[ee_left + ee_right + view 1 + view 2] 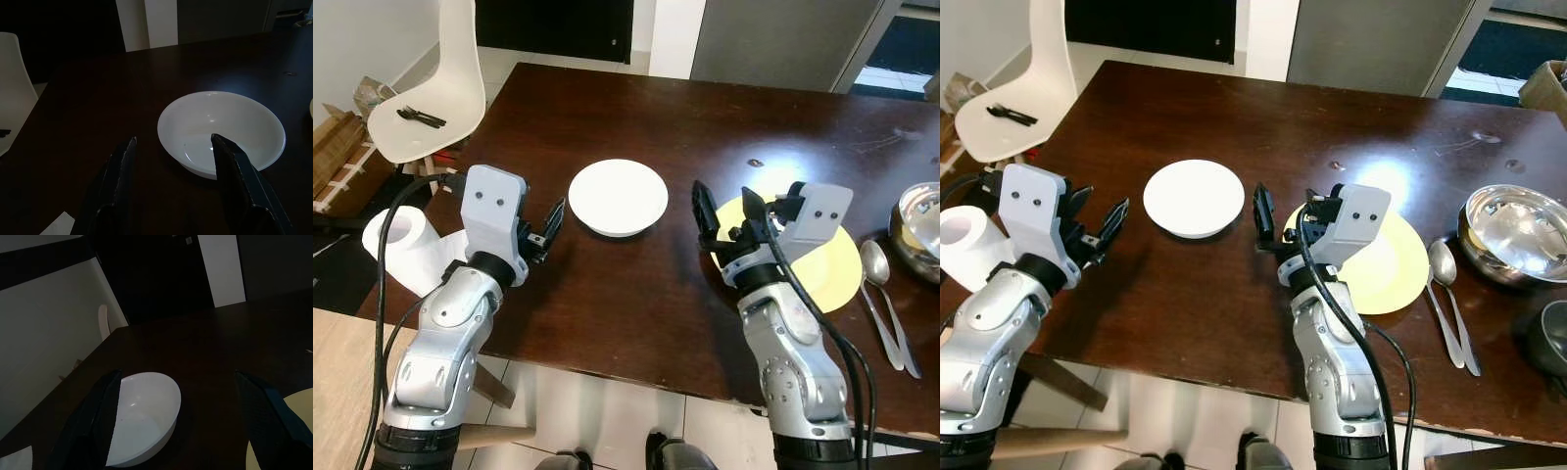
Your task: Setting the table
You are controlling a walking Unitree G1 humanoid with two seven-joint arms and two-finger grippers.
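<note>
Two grippers hover unloaded with fingers spread: left gripper [551,223] and right gripper [726,212] flank the white bowl [618,197]. Right gripper overlaps the yellow plate [1400,262]. Spoons [1449,294], apparently two, lie beside it. Forks [420,117] on the chair [431,88] remain unplaced.

Yellow plate [842,269] partly hidden behind right arm; steel bowl [918,217] cut by frame edge.

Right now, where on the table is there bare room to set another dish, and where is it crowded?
Bare: the far half of the table beyond the white bowl, and the near strip between left gripper and right gripper, both open. Crowded: the right end, with yellow plate, spoons and steel bowl.
</note>
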